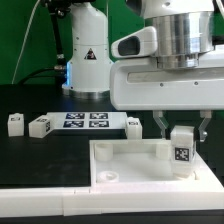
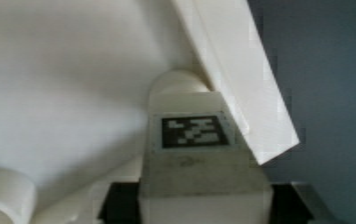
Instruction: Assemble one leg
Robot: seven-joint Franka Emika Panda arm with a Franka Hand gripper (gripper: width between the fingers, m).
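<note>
Arm housing [image 1: 170, 85]: the largest item you see. It has a smooth white shell under a brushed metal cylinder, directly above the tray, and no lettering is legible on it.

Robot base [image 1: 85, 55]: far behind the tray, white and rounded. It carries a triangular warning sticker [image 1: 88, 56] whose symbol is too small to read.

Tray [image 1: 125, 172]: a square part of matte white plastic with raised walls and round sockets in its corners.

Marker board [image 1: 85, 122]: thin, flat and white, lying behind the tray. It has four square black-and-white tags with no letters.

Gripper [image 1: 181, 135]: the dark fingers are drawn in narrow, one on each flank of the leg [image 1: 182, 150], pinching it. The leg is upright inside the tray's walls, close to the right wall, with its tag facing the exterior camera. You cannot tell whether its lower end meets the tray floor.

Wrist view: a rounded corner socket sits just beside the tray's wall edge [image 2: 237, 70], and the pixel tag is sharp.

Loose posts [image 1: 40, 126]: three stubby, tagged white posts behind the tray, flanking the marker board.
</note>
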